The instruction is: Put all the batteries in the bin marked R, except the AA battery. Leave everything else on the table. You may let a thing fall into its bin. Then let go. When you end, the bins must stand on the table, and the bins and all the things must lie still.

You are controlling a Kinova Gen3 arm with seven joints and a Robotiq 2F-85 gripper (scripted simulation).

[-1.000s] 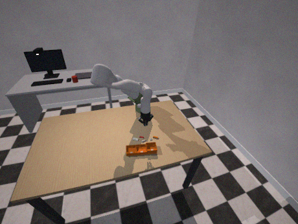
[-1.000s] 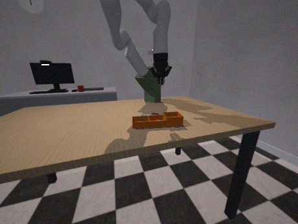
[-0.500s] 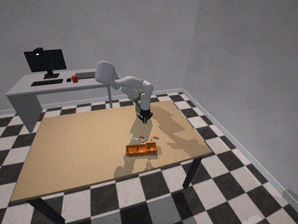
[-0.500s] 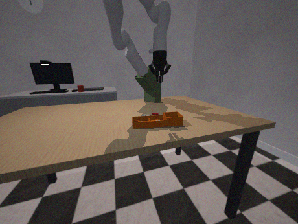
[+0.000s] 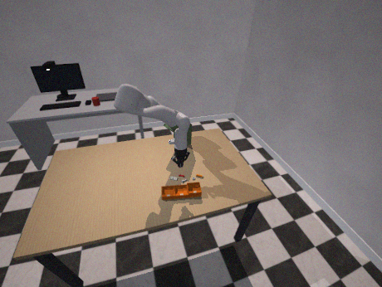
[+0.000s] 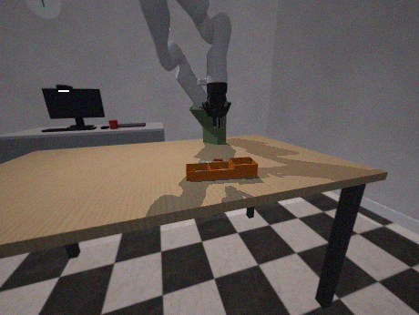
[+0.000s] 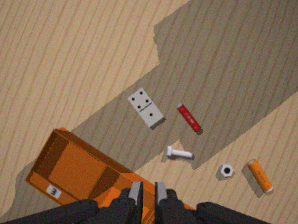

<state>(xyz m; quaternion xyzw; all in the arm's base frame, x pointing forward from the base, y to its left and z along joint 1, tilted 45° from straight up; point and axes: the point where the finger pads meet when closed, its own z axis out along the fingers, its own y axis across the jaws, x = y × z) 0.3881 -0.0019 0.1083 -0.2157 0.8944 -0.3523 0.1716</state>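
Claw [image 5: 180,165] [image 6: 218,127] [image 7: 148,195] hangs nearly closed, empty, above the table [image 5: 104,178] [image 6: 114,182] [image 7: 65,65].

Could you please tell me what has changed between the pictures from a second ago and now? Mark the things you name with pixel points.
The hand [image 5: 180,165] [image 6: 218,126] [image 7: 148,195] has moved left and down in both the top and exterior views. Nothing is seen taken hold of or let go. The orange bins [image 5: 181,197] [image 6: 223,175] [image 7: 75,170], the red battery [image 5: 182,176] [image 6: 218,159] [image 7: 189,118] and the orange battery [image 5: 199,176] [image 7: 260,176] look unmoved.
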